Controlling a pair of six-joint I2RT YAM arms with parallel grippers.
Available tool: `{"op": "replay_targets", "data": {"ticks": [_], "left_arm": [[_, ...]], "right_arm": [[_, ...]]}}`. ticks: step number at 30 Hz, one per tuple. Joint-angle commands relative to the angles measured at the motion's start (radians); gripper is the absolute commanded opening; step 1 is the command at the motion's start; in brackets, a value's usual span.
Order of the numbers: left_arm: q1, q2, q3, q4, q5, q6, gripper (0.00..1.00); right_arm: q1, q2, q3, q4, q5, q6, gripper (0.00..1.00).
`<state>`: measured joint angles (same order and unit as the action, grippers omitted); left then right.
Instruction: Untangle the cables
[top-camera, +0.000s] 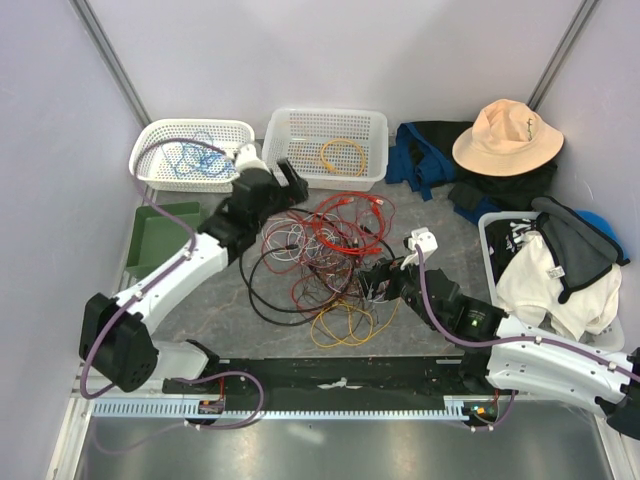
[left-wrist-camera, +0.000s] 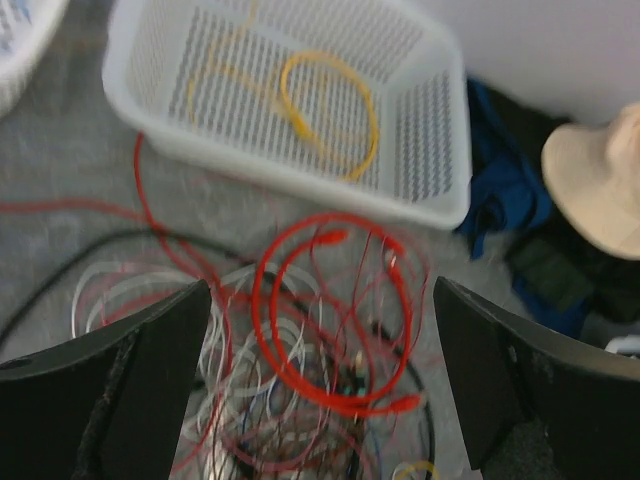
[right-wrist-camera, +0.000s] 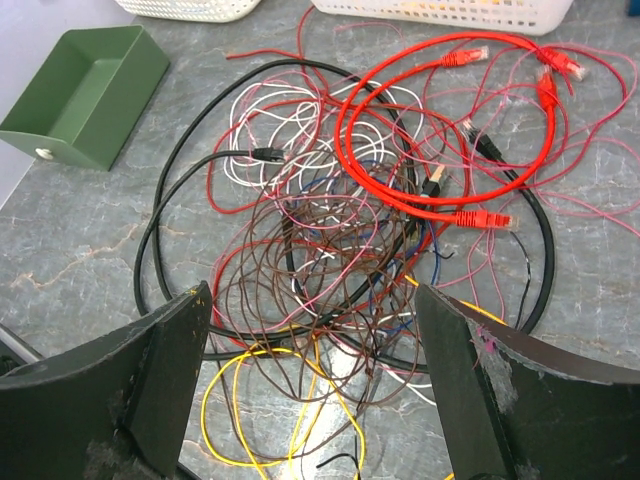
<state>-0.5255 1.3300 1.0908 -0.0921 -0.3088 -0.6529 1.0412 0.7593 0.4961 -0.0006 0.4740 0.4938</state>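
Cables heaped centrally. Left gripper spread wide, empty, held at heap's far-left edge; right gripper spread wide, empty, at near-right edge.

Glossy cables, plastic basket, seemingly cloth hat

top: high above the near edge, looking down on the whole table | left wrist: close, tilted down toward the far basket | right wrist: close, low, facing away over the cables | shared: cables, in all three views
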Motion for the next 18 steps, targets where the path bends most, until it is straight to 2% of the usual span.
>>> {"op": "replay_targets", "data": {"ticks": [1, 4, 11, 15, 18], "left_arm": [[-0.118, 0.029, -0.144, -0.021, 0.054, -0.140, 1.00], [-0.198, 0.017, -0.227, -0.021, 0.042, -0.155, 1.00], [-0.254, -0.204, -0.469, -0.049, 0.027, -0.255, 1.00], [-0.258, -0.354, -0.535, -0.168, -0.039, -0.378, 1.00], [-0.257, -0.446, -0.562, -0.300, -0.082, -0.464, 1.00]], "right_arm": [[0.000, 0.017, -0.014, 0.028, 0.032, 0.046, 0.90], [0.000, 0.058, -0.016, 0.024, 0.057, 0.058, 0.90], [-0.004, 0.221, 0.031, 0.088, 0.166, 0.057, 0.91], [-0.070, 0.424, 0.203, 0.134, 0.128, 0.022, 0.91], [-0.124, 0.618, 0.361, 0.117, -0.006, 0.035, 0.89]]}}
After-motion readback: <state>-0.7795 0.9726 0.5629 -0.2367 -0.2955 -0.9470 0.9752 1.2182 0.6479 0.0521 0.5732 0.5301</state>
